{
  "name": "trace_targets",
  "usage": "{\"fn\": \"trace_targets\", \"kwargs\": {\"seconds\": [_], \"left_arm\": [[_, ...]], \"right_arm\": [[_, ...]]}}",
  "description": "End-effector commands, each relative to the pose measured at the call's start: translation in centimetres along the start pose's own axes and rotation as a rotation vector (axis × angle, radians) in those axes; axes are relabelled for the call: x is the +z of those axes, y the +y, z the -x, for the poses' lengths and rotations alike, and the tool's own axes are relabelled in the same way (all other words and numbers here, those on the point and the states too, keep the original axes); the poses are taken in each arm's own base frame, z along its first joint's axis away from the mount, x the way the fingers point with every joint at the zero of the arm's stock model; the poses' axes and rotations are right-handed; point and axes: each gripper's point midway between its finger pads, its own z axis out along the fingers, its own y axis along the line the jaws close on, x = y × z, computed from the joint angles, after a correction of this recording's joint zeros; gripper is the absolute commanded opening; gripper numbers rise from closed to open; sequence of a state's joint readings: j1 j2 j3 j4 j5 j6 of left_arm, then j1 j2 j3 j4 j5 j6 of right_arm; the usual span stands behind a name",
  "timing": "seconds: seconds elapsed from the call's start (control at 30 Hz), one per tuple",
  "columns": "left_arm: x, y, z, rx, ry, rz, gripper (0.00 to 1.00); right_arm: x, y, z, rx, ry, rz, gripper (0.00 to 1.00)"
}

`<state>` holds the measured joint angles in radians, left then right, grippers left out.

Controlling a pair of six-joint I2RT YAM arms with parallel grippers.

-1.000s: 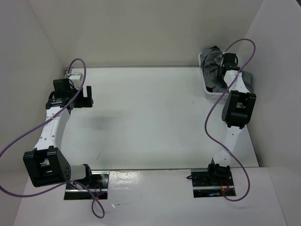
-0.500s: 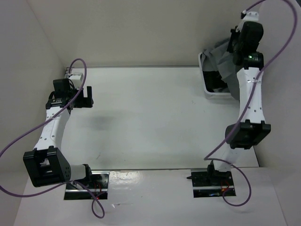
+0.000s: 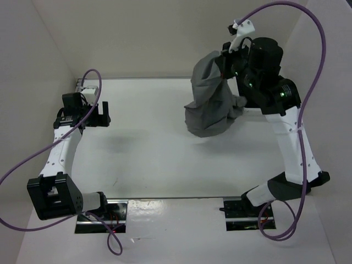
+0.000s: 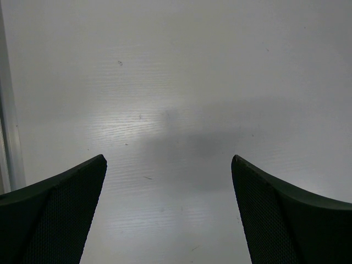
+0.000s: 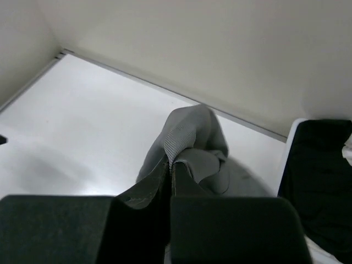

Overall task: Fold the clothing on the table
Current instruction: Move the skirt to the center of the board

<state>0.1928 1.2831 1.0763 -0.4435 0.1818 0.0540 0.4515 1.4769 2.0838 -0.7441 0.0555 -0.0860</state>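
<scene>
The clothing, a grey skirt, hangs bunched in the air over the back right of the table. My right gripper is raised high and shut on its top edge. In the right wrist view the jaws pinch a ribbed fold of the clothing, and the rest drapes below. At the left side, my left gripper hovers low over the table. The left wrist view shows it open, with only bare table between its fingers.
A white bin holding a black garment sits at the back right corner, by the wall. White walls enclose the table on the left, back and right. Purple cables loop off both arms.
My right arm has lifted the clothing out of the bin and swung it up and left over the table. The left arm has not moved.
</scene>
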Motion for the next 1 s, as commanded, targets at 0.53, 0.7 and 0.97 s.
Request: {"fn": "trace_targets", "kwargs": {"seconds": [0.53, 0.7, 0.97], "left_arm": [[-0.8, -1.3, 1.1, 0.053, -0.058, -0.072, 1.00], [-0.9, -2.7, 1.0, 0.095, -0.064, -0.158, 1.00], [0.7, -9.4, -2.6, 0.257, 0.086, -0.380, 0.99]], "right_arm": [[-2.2, 2.6, -14.9, -0.238, 0.277, 0.115, 0.98], [-0.8, -0.3, -20.7, -0.302, 0.407, -0.048, 0.98], [0.6, -0.7, -23.5, -0.235, 0.460, 0.025, 0.98]]}}
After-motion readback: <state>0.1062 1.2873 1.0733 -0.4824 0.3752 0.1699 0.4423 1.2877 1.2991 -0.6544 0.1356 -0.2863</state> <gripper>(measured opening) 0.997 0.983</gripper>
